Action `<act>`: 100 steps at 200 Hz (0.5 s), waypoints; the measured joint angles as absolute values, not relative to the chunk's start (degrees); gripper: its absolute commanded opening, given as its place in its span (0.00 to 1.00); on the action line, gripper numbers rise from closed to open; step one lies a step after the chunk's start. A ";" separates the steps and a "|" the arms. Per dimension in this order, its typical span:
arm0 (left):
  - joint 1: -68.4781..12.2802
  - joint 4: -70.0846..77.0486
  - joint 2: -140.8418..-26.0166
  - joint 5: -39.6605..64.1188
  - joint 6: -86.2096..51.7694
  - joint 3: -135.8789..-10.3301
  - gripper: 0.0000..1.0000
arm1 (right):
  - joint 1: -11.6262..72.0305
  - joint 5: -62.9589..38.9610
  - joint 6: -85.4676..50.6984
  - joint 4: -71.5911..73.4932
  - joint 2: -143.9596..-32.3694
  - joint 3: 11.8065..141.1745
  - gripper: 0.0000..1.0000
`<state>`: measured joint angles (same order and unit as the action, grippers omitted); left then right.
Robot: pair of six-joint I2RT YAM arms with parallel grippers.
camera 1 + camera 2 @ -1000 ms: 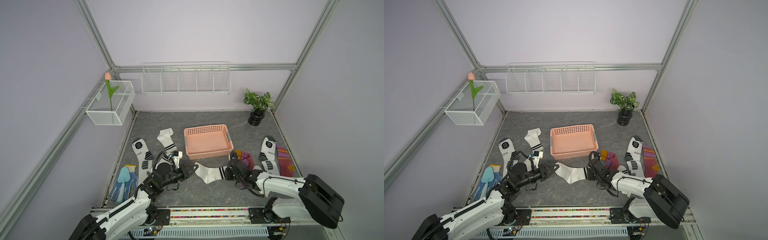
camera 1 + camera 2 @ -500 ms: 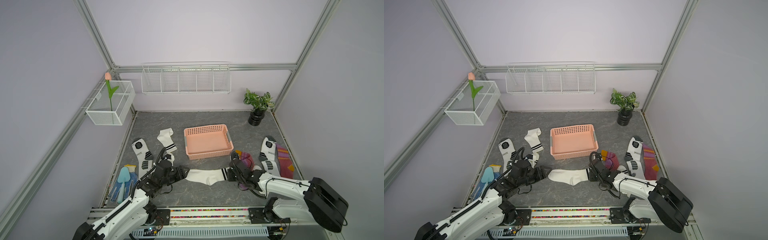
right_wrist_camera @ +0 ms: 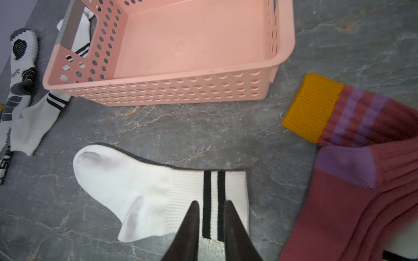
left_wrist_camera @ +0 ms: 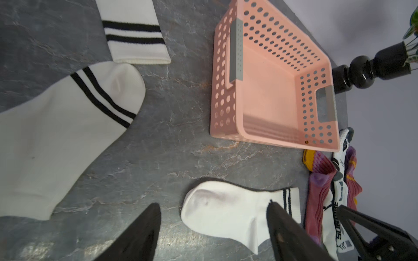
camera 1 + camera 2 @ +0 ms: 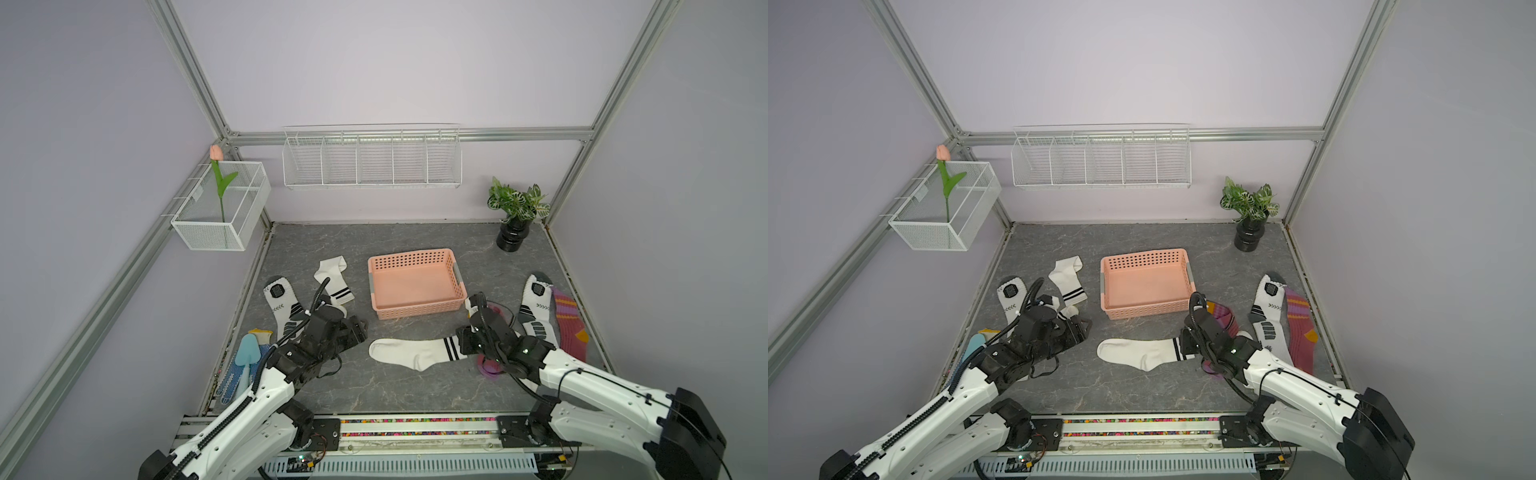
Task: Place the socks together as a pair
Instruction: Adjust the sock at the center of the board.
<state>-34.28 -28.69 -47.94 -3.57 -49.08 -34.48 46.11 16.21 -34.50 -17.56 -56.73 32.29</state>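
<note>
Striped white sock (image 5: 415, 353) lies flat on the grey table (image 5: 395, 395), in front of the pink basket (image 5: 415, 309), between the two grippers.
Left gripper (image 4: 213, 203): fingers spread wide, nothing between them, just off the sock's toe and clear of it. Right gripper (image 3: 211, 202): at the cuff, fingers nearly together, with a narrow gap showing the black stripes; can't tell if they pinch the fabric. Second striped sock (image 4: 131, 29) and third striped sock (image 4: 56, 135) lie near the left arm, apart from the first. One sports sock (image 5: 286, 307) is on that side too. The other sports sock (image 5: 536, 307) is on the right arm's side, just beside a maroon sock (image 5: 571, 328). The second maroon sock (image 3: 339, 113) lies near the held-over cuff. Blue glove (image 5: 232, 374) with trowel (image 5: 248, 353) on top sits at the left edge.
</note>
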 measured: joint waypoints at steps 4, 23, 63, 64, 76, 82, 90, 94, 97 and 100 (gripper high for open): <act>-34.17 -29.34 -48.31 -4.05 -49.06 -35.27 0.76 | 46.11 16.73 -34.20 -18.31 -56.18 32.53 0.23; -32.93 -33.12 -50.50 -7.18 -49.34 -39.64 0.76 | 46.09 19.35 -33.12 -21.15 -53.78 33.36 0.24; -24.12 -37.76 -53.41 -8.32 -50.54 -42.76 0.71 | 43.88 25.19 -31.14 -26.26 -47.27 33.91 0.31; -23.99 -37.82 -53.47 -8.32 -50.54 -42.76 0.71 | 43.72 25.28 -31.11 -26.37 -47.16 33.95 0.31; -22.90 -37.67 -54.04 -7.11 -50.76 -42.74 0.70 | 41.04 26.00 -30.41 -28.45 -46.04 34.96 0.34; -22.83 -37.15 -54.17 -6.15 -50.76 -42.74 0.70 | 39.35 26.09 -30.06 -29.43 -45.67 35.62 0.35; -22.83 -35.90 -54.22 -4.67 -50.89 -42.72 0.70 | 36.91 26.15 -29.89 -30.83 -45.19 36.62 0.37; -22.83 -35.20 -54.22 -3.90 -50.94 -42.72 0.70 | 35.48 26.04 -29.71 -31.68 -44.99 37.26 0.38; -22.83 -34.65 -54.24 -3.38 -50.96 -42.72 0.71 | 34.54 26.06 -29.74 -32.23 -44.84 37.69 0.38; -22.83 -34.13 -54.24 -2.83 -50.96 -42.72 0.71 | 33.56 25.89 -29.58 -32.77 -44.75 38.11 0.39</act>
<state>-22.83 -34.13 -54.24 -2.83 -50.96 -42.72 33.56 25.89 -29.58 -32.77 -44.75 38.11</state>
